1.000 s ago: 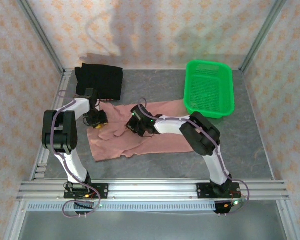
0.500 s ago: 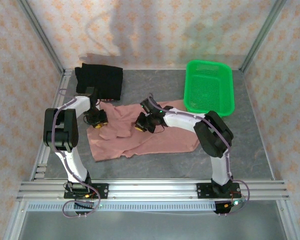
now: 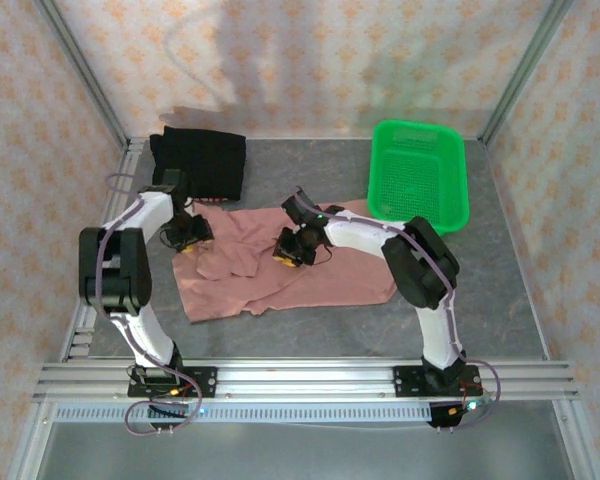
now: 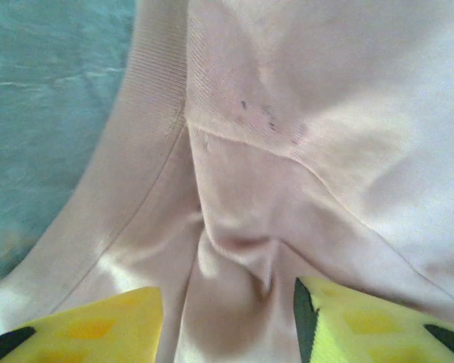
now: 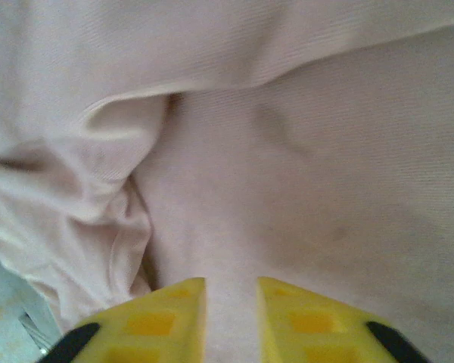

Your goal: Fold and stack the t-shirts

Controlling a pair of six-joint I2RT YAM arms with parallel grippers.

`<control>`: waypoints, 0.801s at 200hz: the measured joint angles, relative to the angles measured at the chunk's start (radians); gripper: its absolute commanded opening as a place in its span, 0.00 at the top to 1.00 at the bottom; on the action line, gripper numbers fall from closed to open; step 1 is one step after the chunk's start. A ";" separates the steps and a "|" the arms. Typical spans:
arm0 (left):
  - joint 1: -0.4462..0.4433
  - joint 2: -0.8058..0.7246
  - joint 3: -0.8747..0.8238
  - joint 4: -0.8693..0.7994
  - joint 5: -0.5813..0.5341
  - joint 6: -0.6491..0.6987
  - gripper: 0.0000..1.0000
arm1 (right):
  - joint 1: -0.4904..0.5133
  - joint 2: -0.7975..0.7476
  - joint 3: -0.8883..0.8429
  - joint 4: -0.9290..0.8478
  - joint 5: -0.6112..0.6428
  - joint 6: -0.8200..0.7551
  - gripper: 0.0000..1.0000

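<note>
Pink t-shirt (image 3: 320,275): spread but rumpled at mid-surface, long axis running left to right across both arms. The cloth is a soft matte knit, with loose folds bunched in its left half and a ribbed band along one edge in the left wrist view. Black t-shirt (image 3: 200,162): a folded flat rectangle at the far-left corner, just beyond the pink one; cannot tell if they touch. Left pincer (image 3: 187,240): low on the pink shirt's far-left corner, jaws apart, a raised pucker of cloth between the yellow tips, not clamped. Right pincer (image 3: 290,252): low over the pink shirt near its middle, jaws a narrow slit apart, flat cloth beneath, nothing pinched. Judgement: most of the shirt lies nearward and rightward of both pincers, and its right end is closer to the right arm. Green basket (image 3: 417,128): rigid plastic mesh, far right, its corner just beside the shirt. Surface (image 3: 490,290): grey, mottled.
</note>
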 measured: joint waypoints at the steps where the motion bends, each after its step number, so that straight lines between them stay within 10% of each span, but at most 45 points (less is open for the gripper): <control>1: 0.000 -0.005 0.000 -0.002 0.000 0.000 0.47 | 0.000 -0.001 0.000 0.001 -0.001 0.001 0.67; 62: 0.014 -0.335 -0.106 -0.079 0.068 -0.005 0.46 | 0.115 -0.035 -0.045 0.155 -0.062 0.071 0.60; 160: 0.027 -0.308 -0.391 0.049 0.192 -0.080 0.53 | 0.133 0.032 -0.045 0.214 -0.054 0.103 0.68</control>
